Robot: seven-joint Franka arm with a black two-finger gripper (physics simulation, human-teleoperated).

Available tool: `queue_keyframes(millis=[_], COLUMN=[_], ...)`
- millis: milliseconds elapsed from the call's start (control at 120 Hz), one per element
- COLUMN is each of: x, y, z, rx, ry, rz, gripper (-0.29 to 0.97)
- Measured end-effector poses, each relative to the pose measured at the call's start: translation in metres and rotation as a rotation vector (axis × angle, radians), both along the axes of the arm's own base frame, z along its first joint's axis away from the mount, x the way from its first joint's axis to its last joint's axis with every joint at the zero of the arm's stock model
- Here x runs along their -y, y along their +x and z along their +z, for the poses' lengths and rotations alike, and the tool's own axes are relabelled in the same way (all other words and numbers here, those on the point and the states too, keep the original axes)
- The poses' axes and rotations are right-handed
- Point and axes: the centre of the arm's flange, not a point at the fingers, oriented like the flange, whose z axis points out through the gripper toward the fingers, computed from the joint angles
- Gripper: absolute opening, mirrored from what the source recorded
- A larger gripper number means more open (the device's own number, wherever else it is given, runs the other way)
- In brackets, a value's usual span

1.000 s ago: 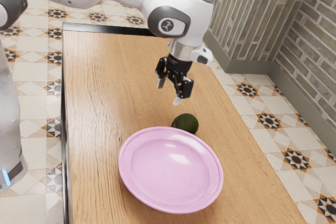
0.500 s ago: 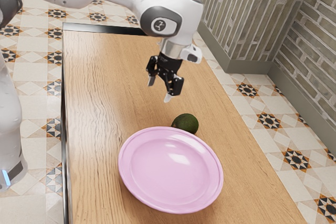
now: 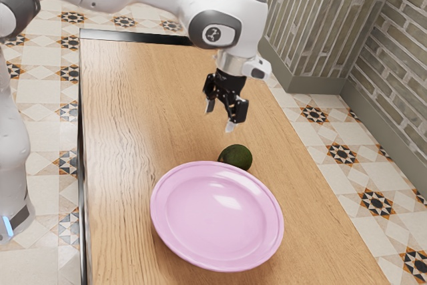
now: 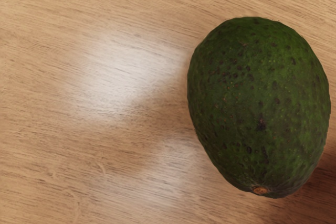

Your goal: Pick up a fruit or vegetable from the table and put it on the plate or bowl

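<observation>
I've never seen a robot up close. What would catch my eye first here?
Probably the big pink plate, empty, at the near end of the wooden table. A dark green avocado lies by its far rim. Higher up, near the avocado, hangs the white arm's black gripper, fingers open and holding nothing.

Avocado (image 3: 235, 157) on table (image 3: 133, 118) (touching plate (image 3: 217, 215) rim), gripper (image 3: 222, 112) above.

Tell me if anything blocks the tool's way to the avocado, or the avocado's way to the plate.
Nothing visible does. The open tool hangs above the avocado with nothing between them. The avocado lies on the table right beside the plate, whose dish is bare.
</observation>
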Motion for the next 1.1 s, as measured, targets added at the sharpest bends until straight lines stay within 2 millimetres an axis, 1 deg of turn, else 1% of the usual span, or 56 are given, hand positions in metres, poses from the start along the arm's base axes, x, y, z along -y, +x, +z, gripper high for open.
queue_keyframes(millis=[67,133,208,333,475,617,800,850,933,1008,1050,1100], x=[-0.016,-0.030,-0.040,-0.045,-0.044,-0.030,0.005,0.016,0.034,0.050,0.054,0.053], y=[0.008,0.014,0.024,0.038,0.042,0.045,0.044,0.039,0.026,0.015,0.011,0.006], z=[0.004,0.004,0.003,0.003,0.004,0.011,0.006,0.002,-0.006,-0.009,-0.010,-0.015], rx=[0.013,0.016,0.020,0.026,0.034,0.053,0.049,0.040,0.026,0.027,0.027,0.023], ry=[-0.007,-0.012,-0.016,-0.018,-0.011,-0.007,-0.011,-0.012,-0.015,-0.017,-0.020,-0.023], rz=[0.017,0.028,0.029,0.008,-0.016,-0.054,-0.125,-0.142,-0.166,-0.189,-0.192,-0.184], gripper=[0.68,0.68,0.68,0.68,0.68,0.68,0.68,0.68,0.68,0.68,0.68,0.68])
